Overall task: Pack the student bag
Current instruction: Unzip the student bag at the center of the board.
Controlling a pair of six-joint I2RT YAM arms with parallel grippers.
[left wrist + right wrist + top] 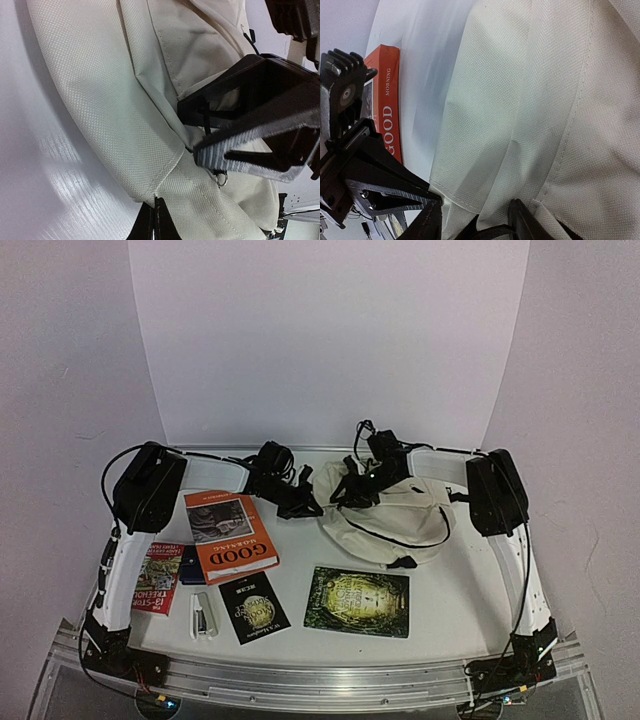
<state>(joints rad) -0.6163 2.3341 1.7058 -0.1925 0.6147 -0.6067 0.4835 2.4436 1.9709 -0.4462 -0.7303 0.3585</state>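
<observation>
The student bag (385,520) is a cream fabric backpack with black straps, lying at the table's centre right. My left gripper (308,506) is at the bag's left edge. In the left wrist view its black fingers (154,212) are pressed together on a seam corner of the bag (125,100). My right gripper (355,490) sits on the bag's upper left part. In the right wrist view its fingers (475,222) stand apart, with a fold of the bag (530,100) and a black strap between them. It is open.
An orange "Good Morning" book (230,533) lies left of the bag. A red book (157,578), a dark blue item (192,565), a white stapler (204,615), a small black book (253,606) and a dark green-gold book (358,601) lie along the front.
</observation>
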